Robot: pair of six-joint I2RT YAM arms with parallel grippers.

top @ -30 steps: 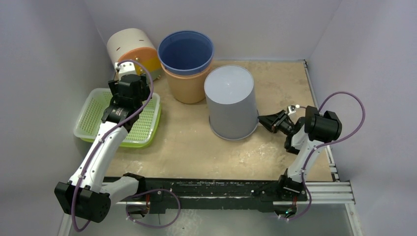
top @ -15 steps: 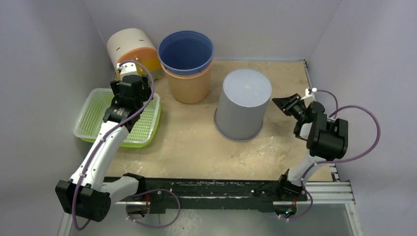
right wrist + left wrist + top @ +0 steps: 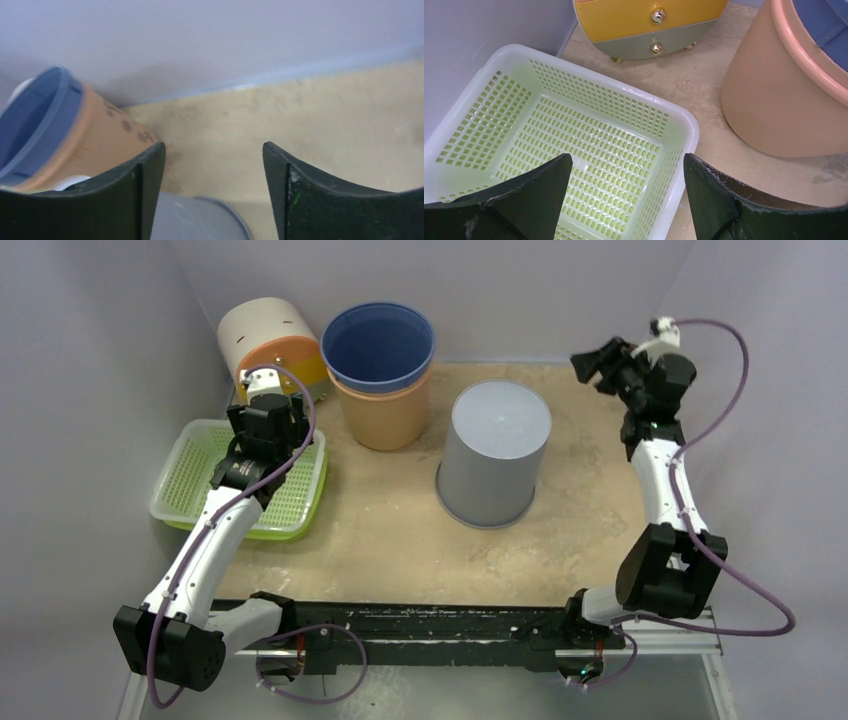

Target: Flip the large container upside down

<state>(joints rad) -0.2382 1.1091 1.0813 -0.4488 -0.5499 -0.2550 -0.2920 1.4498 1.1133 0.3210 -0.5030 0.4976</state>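
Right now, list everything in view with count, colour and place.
grey container: one, grey, table centre, standing closed end up
blue bucket: one, blue, at the back, nested in the peach bucket
peach bucket: one, peach, at the back, left of the grey container
drawer cabinet: one, white with orange and grey drawers, back left corner
basket: one, green and white, left side
table: one, tan
left pincer: one, black, open, above the basket
right pincer: one, black, open, raised at back right

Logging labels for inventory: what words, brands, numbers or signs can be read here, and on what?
None readable. The grey container, blue bucket, orange bucket, drawer unit and green basket show no lettering; the orange bucket's dark blotches are not text.
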